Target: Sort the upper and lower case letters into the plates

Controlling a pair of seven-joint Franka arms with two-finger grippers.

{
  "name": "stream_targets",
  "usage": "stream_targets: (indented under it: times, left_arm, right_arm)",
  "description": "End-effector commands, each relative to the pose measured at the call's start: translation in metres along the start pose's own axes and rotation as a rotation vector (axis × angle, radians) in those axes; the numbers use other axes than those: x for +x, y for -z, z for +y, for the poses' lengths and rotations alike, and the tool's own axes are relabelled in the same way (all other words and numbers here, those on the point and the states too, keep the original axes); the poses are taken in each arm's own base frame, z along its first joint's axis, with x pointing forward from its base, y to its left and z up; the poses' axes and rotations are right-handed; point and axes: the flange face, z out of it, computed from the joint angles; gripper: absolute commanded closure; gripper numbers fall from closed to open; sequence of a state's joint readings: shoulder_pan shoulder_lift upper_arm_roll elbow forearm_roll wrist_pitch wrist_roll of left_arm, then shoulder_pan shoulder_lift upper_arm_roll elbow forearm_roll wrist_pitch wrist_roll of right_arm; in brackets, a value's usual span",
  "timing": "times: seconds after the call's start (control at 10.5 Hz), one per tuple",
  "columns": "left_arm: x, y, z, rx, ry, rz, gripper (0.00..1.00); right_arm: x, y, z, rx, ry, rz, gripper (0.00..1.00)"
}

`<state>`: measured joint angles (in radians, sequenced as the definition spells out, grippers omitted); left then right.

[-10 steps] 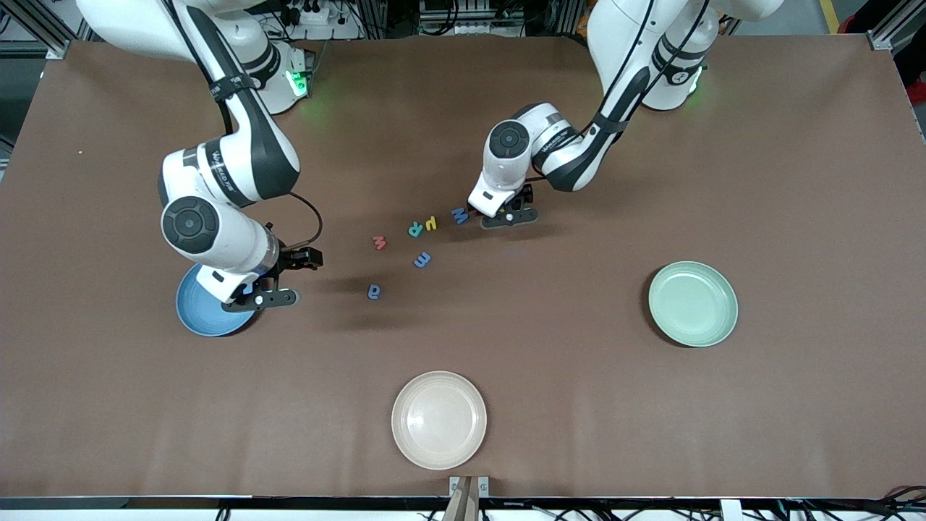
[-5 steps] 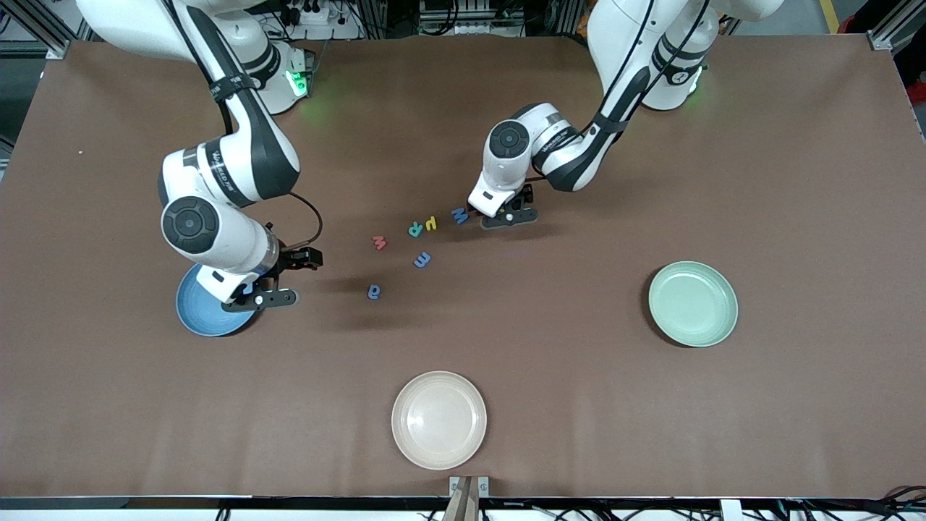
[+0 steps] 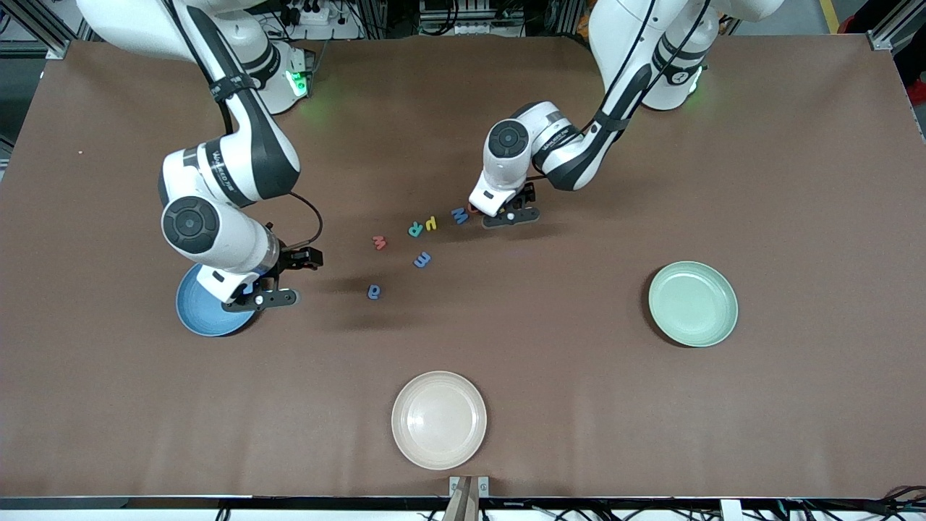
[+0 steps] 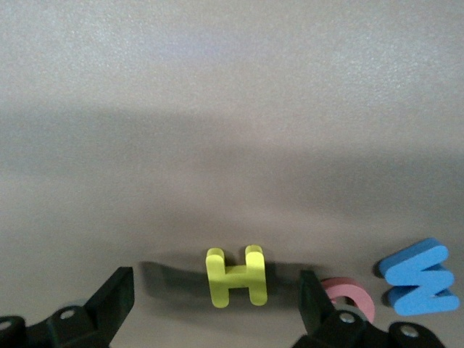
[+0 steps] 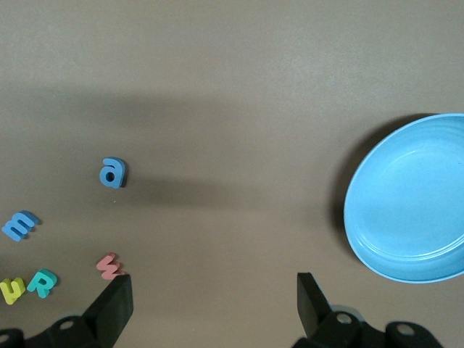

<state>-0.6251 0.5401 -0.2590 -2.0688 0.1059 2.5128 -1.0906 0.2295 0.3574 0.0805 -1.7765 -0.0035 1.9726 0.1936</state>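
Blue plate and mint plate sit at the tabletop ends. The released right hand hovers over the blue plate's edge. Letters trail diagonally mid-table. The open left hand straddles a flat yellow H.

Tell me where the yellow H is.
The yellow H lies on the table between the open left gripper's fingers, beside a pink letter and the blue W.

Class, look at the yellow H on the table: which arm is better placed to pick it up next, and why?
The left. The left gripper hangs low with open fingers either side of the yellow H. The right gripper is over the blue plate's edge, away from it.
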Motion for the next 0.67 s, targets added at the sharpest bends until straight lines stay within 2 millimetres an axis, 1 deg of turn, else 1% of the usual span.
stream_targets:
  times: [0.0,0.29,0.48,0.57]
  left_arm:
    - [0.0026,0.0091,-0.0057,0.013,-0.011,0.017,0.0]
    - [0.0021,0.0068,-0.0065,0.017,-0.011,0.014,0.0]
    - [-0.0009,0.0017,-0.0063,0.024,-0.014,0.008,0.0]
    - [-0.0034,-0.0002,-0.0053,0.026,-0.017,0.006,0.02]
  right_arm:
    - [-0.0022,0.0013,-0.002,0.006,-0.017,-0.003,0.0]
    - [-0.0021,0.0015,-0.002,0.007,-0.017,-0.001,0.0]
    - [-0.0022,0.0013,-0.002,0.006,-0.017,-0.003,0.0]
    - [-0.0021,0.0015,-0.002,0.007,-0.017,-0.001,0.0]
